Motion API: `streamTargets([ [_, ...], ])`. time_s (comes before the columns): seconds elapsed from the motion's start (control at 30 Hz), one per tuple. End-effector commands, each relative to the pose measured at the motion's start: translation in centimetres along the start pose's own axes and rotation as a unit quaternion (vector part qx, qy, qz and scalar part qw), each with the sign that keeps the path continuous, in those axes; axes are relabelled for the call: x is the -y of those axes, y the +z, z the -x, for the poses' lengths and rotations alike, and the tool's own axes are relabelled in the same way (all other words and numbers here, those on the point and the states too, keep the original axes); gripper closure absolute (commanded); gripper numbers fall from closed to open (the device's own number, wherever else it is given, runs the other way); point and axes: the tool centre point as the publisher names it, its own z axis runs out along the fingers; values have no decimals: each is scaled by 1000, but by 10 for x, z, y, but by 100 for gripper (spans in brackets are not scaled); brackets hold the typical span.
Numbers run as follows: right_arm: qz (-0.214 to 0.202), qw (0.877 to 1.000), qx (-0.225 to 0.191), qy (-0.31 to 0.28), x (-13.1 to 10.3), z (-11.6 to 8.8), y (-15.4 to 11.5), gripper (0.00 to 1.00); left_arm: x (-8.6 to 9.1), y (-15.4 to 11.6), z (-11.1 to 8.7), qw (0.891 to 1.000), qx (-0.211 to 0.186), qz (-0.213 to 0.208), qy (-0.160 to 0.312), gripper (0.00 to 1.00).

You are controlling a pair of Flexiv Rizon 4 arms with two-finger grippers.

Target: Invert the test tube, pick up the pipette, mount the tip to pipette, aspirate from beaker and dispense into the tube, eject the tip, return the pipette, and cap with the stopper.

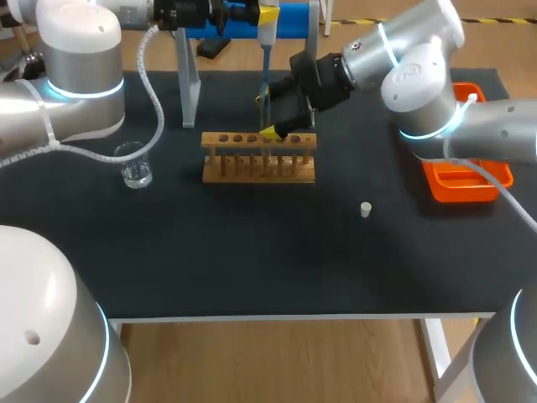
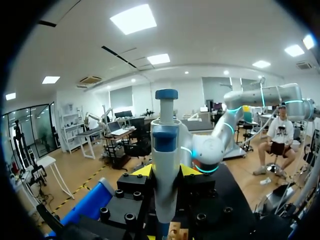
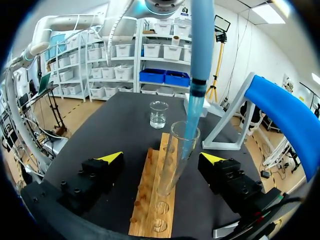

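Note:
My left gripper (image 2: 166, 172) is shut on the blue and white pipette (image 2: 166, 150), which hangs upright over the wooden rack (image 1: 258, 158). In the right wrist view its blue tip (image 3: 191, 120) reaches into the mouth of a clear test tube (image 3: 175, 165) standing mouth-up in the rack (image 3: 152, 210). My right gripper (image 3: 161, 159) is open, with one finger on each side of the tube and neither touching it. In the head view that gripper (image 1: 279, 128) sits at the rack's back edge. The beaker (image 1: 134, 165) stands to the left, and the small white stopper (image 1: 366, 209) lies to the right.
A blue pipette stand (image 1: 243, 21) with a grey leg (image 1: 189, 84) stands behind the rack. An orange tray (image 1: 461, 176) sits at the right edge under my right arm. Dark mat lies bare in front of the rack.

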Motion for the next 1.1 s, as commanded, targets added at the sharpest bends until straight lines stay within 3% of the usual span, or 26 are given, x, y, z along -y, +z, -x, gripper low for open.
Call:
streamTargets([
  [0.03,0,1000,-1,-1,0,1,0,0,5,2,-1,1000,2,4,1,100],
  [0.6,0,1000,-1,-1,0,1,0,0,13,2,-2,1000,9,12,0,100],
  [1.1,0,1000,-1,-1,0,1,0,0,31,0,-3,1000,15,14,12,100],
])
